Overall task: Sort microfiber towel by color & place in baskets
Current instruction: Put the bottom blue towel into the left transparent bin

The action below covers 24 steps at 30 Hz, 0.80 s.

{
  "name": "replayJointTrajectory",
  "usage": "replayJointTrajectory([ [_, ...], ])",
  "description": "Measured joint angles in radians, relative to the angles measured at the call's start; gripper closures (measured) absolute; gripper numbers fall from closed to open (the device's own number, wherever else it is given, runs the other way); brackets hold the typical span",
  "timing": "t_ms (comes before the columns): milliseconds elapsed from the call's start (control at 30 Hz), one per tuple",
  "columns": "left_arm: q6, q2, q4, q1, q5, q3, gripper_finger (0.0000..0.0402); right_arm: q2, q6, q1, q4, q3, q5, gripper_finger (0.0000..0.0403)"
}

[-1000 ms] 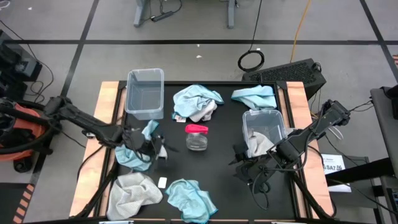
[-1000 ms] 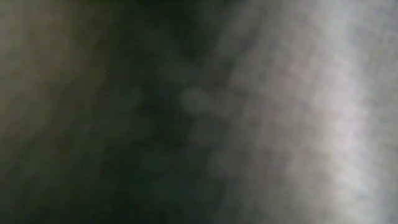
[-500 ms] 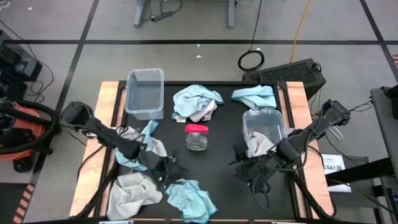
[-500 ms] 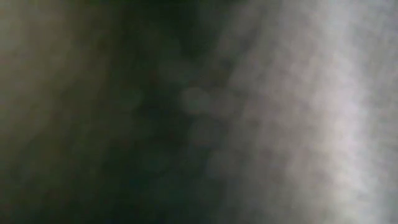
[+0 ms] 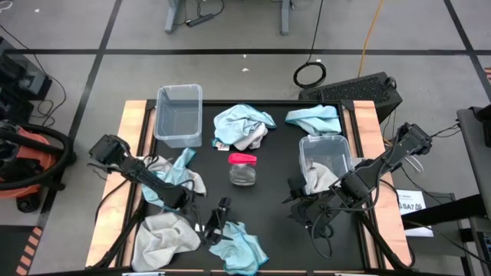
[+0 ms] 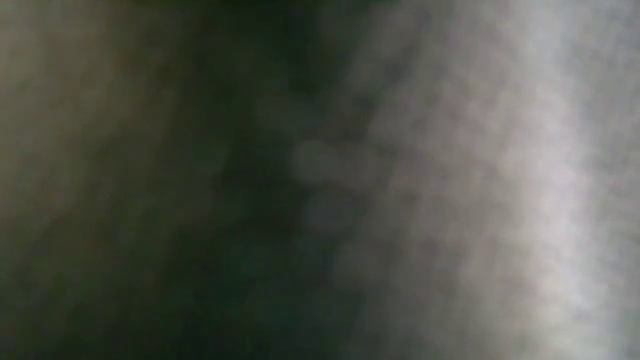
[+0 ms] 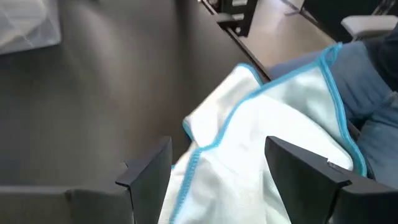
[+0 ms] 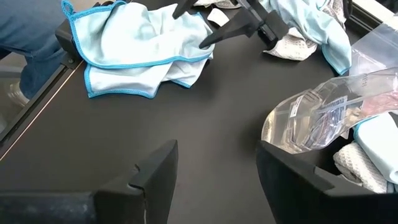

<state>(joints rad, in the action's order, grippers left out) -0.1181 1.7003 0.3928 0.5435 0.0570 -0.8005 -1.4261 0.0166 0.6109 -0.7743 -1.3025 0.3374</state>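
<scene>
My left gripper [image 5: 215, 230] [image 7: 217, 146] is open and low over the far-left edge of a light-blue towel [image 5: 238, 245] [image 7: 273, 118] that lies crumpled near the table's near edge. One finger stands on either side of its hemmed corner. My right gripper [image 5: 294, 201] [image 8: 216, 151] is open and waits over bare table beside the right basket [image 5: 326, 142], which holds a grey-white towel. The left basket [image 5: 179, 115] is a clear tub with nothing visible in it. The low view shows only blur. My left gripper comes at the light-blue towel's corner [image 7: 205, 134] slanting down from the table's far left. Whether its open fingers touch the cloth, I cannot tell.
A blue-and-grey towel [image 5: 173, 178] lies under my left arm, and a grey one [image 5: 163, 238] sits at the near left corner. A mixed pile [image 5: 244, 126] and a light-blue towel [image 5: 314, 119] lie at the far side. A clear jar with a pink lid [image 5: 242, 169] stands mid-table.
My left gripper has travelled from the blue-and-grey towel at the table's left toward the near edge and rightward, arriving at the near light-blue towel. The right arm has kept still.
</scene>
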Motion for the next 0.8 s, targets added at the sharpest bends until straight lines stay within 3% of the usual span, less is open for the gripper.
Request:
replayJointTrajectory([
  [633,0.043,0.167,-0.024,0.05,0.0,-0.08,0.0139,0.0,0.005,0.014,-0.013,0.0,-0.001,0.0195],
  [800,0.054,0.252,-0.165,0.055,-0.005,-0.165,0.0139,0.0,0.005,0.019,-0.013,0.0,0.001,0.0195],
])
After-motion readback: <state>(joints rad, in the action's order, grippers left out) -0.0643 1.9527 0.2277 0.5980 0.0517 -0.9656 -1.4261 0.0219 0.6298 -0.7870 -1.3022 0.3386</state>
